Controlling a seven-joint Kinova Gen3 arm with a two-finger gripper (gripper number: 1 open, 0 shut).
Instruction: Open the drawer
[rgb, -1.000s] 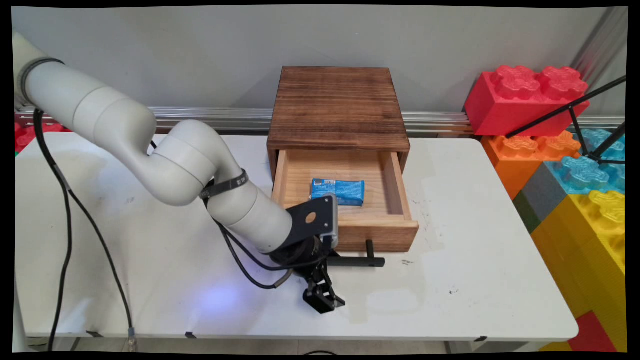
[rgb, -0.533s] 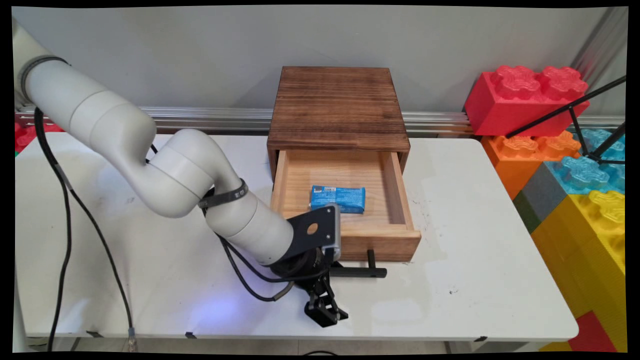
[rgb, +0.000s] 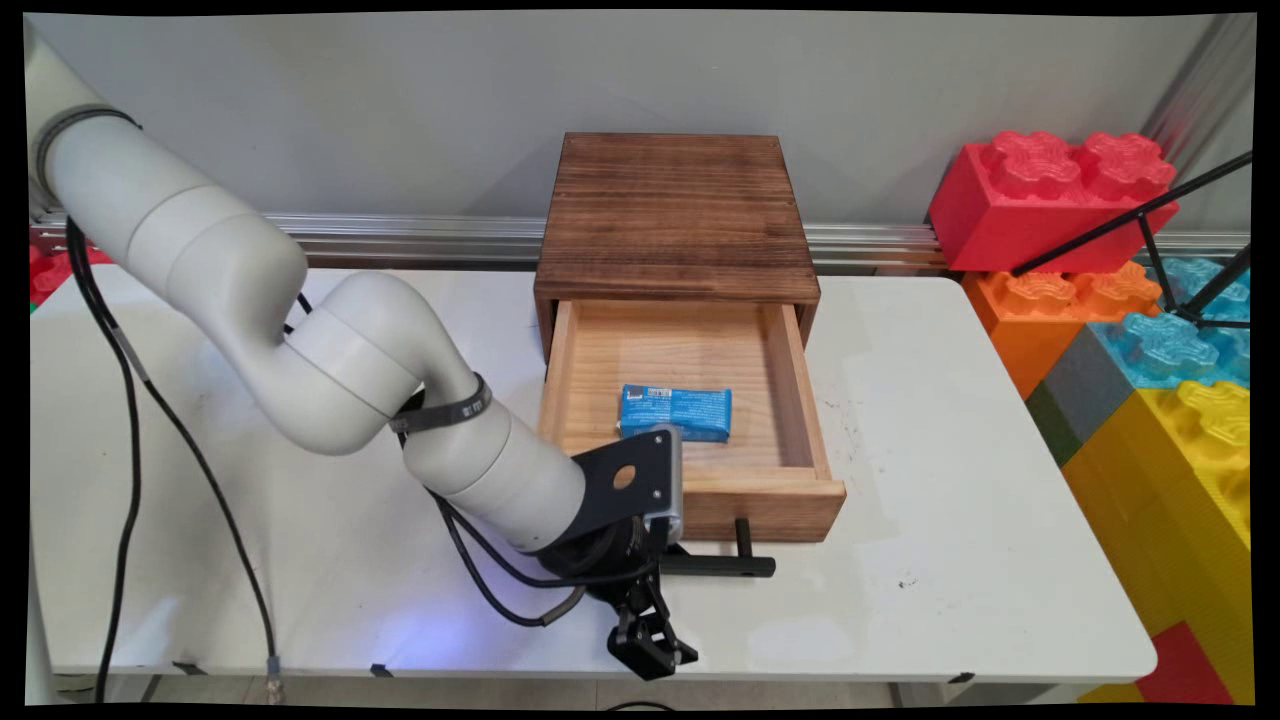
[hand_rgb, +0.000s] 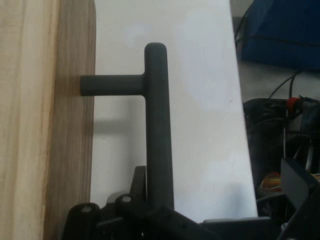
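Note:
A dark wooden box (rgb: 675, 215) stands at the table's back with its light wood drawer (rgb: 760, 505) pulled far out. A blue packet (rgb: 675, 413) lies inside the drawer near its front. A black T-bar handle (rgb: 725, 566) sticks out of the drawer front. My gripper (rgb: 668, 566) is open around the handle's left end, close to the table's near edge. In the hand view the handle (hand_rgb: 157, 125) runs up from between my gripper's (hand_rgb: 159, 212) linkage, with the drawer front (hand_rgb: 45, 120) to its left.
Large red (rgb: 1050, 195), orange (rgb: 1040, 300), blue (rgb: 1170, 340) and yellow (rgb: 1180, 460) toy bricks are stacked off the table's right end. Thin black stand legs (rgb: 1150, 215) cross them. Black cables (rgb: 130, 400) hang from the arm on the left.
The drawer has slid further out towards the table's near edge, carrying the blue packet. My gripper has moved the same way with the handle.

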